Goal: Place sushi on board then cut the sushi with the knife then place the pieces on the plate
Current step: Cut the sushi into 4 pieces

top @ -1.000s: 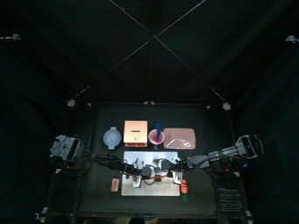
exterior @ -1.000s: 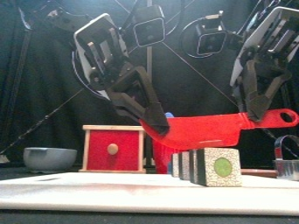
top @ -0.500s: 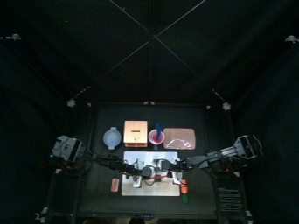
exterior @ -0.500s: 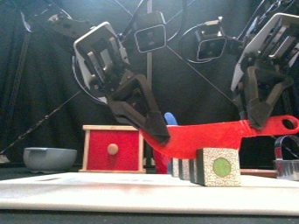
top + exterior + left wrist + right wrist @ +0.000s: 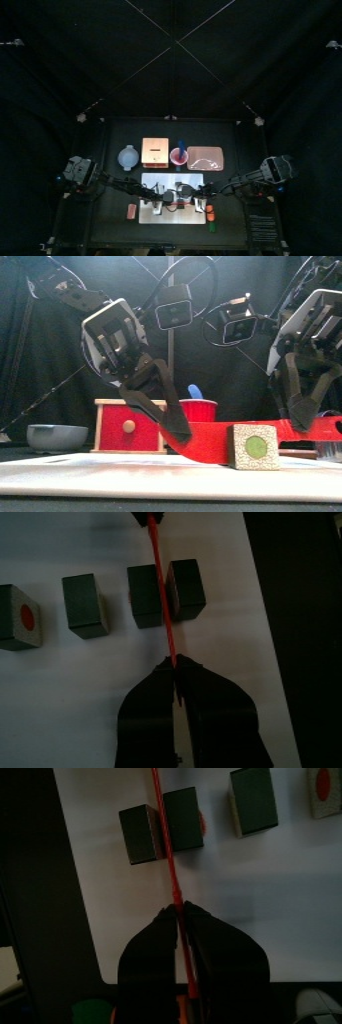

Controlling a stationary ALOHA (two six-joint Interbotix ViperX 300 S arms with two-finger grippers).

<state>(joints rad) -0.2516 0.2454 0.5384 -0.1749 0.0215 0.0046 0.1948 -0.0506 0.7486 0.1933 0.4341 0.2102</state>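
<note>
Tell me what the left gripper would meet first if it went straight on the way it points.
Probably the white cutting board right under the left gripper, which is shut on the red knife and angled down. Beyond lie the two sushi blocks flanking the blade; depth is unclear.

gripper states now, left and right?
Left gripper: shut on the red knife.
Right gripper: shut on the same red knife.

The red knife (image 5: 214, 442) stands on edge, low across the white board (image 5: 120, 481), gripped by the left hand (image 5: 174, 664) and the right hand (image 5: 177, 911). Its blade sits between two of four dark green sushi blocks (image 5: 144, 596). The pink plate (image 5: 205, 157) lies behind the board.
</note>
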